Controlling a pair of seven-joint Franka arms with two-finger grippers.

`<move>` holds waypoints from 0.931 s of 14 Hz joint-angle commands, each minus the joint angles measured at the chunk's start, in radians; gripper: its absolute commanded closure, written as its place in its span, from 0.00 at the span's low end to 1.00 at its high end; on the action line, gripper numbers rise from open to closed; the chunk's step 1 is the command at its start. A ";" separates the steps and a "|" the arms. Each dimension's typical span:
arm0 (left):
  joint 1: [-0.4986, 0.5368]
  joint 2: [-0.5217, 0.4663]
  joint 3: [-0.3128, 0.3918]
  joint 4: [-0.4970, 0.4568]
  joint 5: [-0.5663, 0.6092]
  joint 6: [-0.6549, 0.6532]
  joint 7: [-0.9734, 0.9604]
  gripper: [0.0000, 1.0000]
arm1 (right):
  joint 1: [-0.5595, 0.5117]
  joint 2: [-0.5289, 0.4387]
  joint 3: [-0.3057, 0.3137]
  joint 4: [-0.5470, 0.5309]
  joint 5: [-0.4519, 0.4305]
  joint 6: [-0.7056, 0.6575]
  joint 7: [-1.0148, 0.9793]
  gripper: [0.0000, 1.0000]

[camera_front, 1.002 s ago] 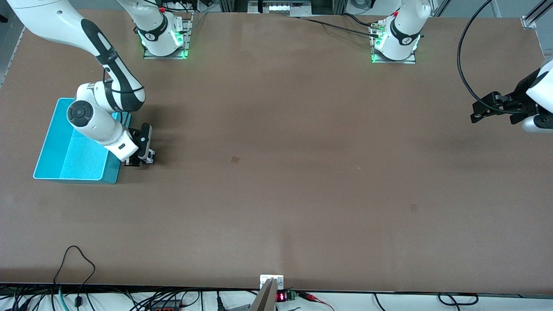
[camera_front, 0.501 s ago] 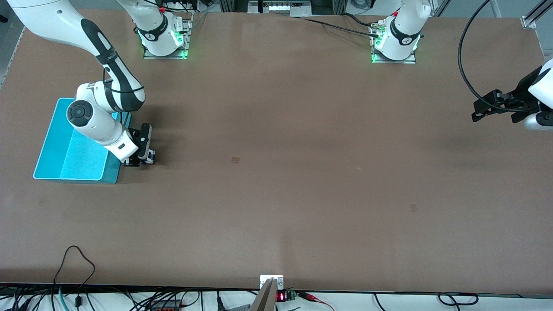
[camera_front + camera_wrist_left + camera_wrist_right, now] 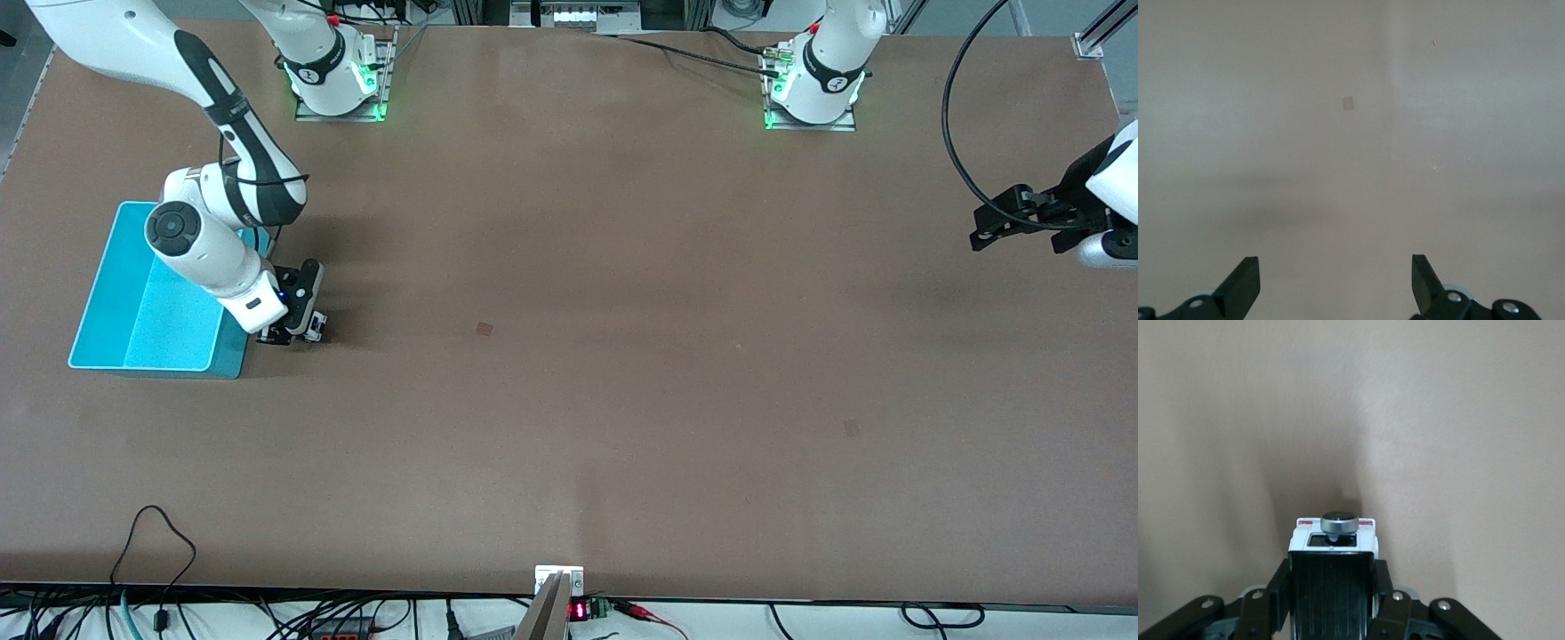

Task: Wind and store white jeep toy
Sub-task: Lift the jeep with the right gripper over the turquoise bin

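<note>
The counter (image 3: 622, 356) carries a turquoise bin (image 3: 133, 333) at the frame's middle left. Beside it the right gripper (image 3: 298, 333) clamps the white jeep toy (image 3: 1333, 570) between its fingers — lifting looks underway; storing needs a lift over the bin. The left gripper (image 3: 1335, 287) waits at the right edge — fingers spread, empty.
</note>
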State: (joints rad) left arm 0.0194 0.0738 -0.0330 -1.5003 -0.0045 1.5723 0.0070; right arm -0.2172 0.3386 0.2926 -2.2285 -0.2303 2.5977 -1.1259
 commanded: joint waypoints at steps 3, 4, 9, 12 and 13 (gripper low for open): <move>0.002 -0.014 -0.007 -0.003 -0.025 0.000 0.004 0.00 | 0.053 -0.162 0.002 -0.002 -0.008 -0.157 0.237 1.00; 0.004 -0.014 -0.007 -0.004 -0.025 0.000 0.004 0.00 | 0.059 -0.190 0.002 0.009 -0.003 -0.195 0.285 1.00; 0.004 -0.014 -0.007 -0.011 -0.025 0.006 0.004 0.00 | 0.064 -0.286 0.008 0.093 0.014 -0.367 0.521 1.00; 0.002 -0.023 -0.008 -0.011 -0.025 0.005 0.004 0.00 | 0.052 -0.306 -0.009 0.173 0.094 -0.493 0.633 1.00; 0.001 -0.025 -0.008 -0.011 -0.025 0.005 0.004 0.00 | 0.052 -0.308 -0.024 0.196 0.095 -0.525 0.665 1.00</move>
State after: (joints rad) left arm 0.0194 0.0725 -0.0406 -1.5005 -0.0046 1.5727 0.0070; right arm -0.1577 0.0407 0.2858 -2.0844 -0.1620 2.1451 -0.5230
